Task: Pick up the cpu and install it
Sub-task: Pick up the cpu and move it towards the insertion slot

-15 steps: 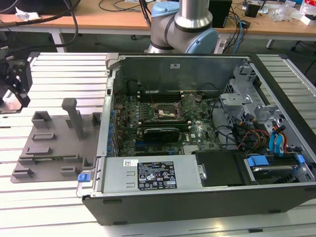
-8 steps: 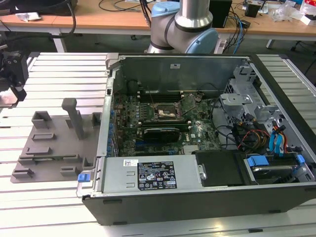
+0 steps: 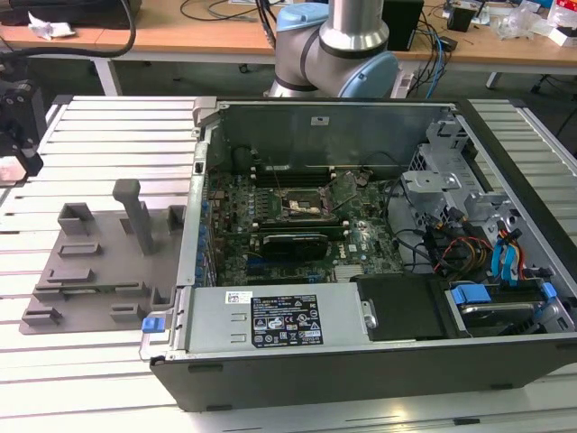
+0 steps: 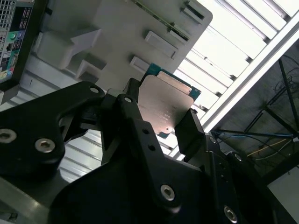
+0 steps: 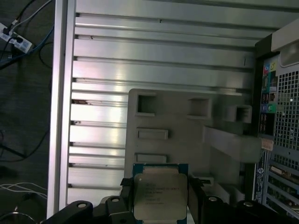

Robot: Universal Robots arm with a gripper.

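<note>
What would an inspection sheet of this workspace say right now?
Surface: slatted metal table, carrying a grey tray and an open computer case.
Job's things: cpu held over the tray, outside the case.
Clutter: crumpled paper and plastic bags on the bench at the back.
Grippers: one gripper, fingers closed on the cpu's opposite edges.
Cables: coloured wires inside the case.
Surroundings: wooden bench at the back; arm's base behind the case.
</note>
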